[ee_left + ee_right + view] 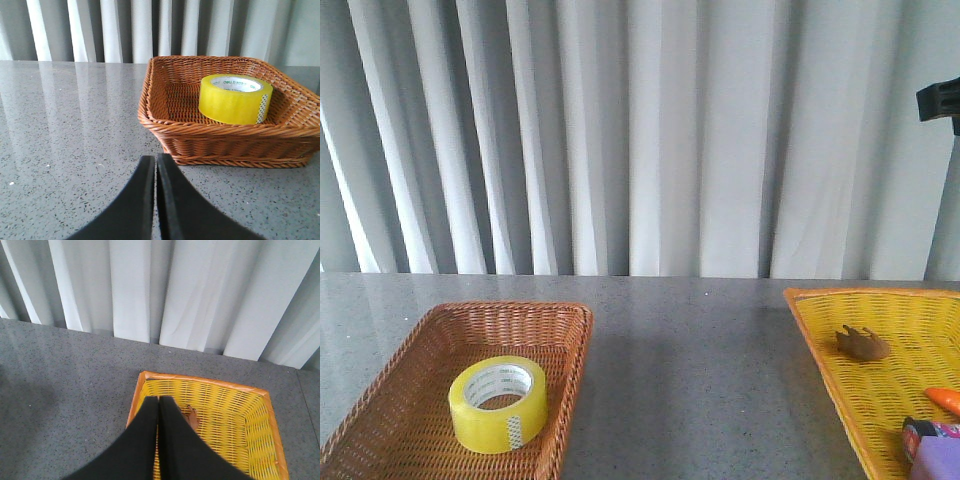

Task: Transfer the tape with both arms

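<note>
The yellow tape roll [499, 403] lies flat in the brown wicker basket [430, 340] at the front left of the table. In the left wrist view the tape [235, 98] sits in the basket [165, 125]. My left gripper [155, 162] is shut and empty, low over the table just outside the basket's near corner. My right gripper [158, 404] is shut and empty, above the near edge of the yellow basket [250, 405]. Only a part of my right arm shows in the front view.
The yellow basket [820, 320] at the front right holds a small brown object [862, 343], an orange item [943, 400] and a purple box [935, 458]. The brown object [192, 416] also shows beside my right fingers. A black part of my right arm is at the upper right. Grey curtains hang behind.
</note>
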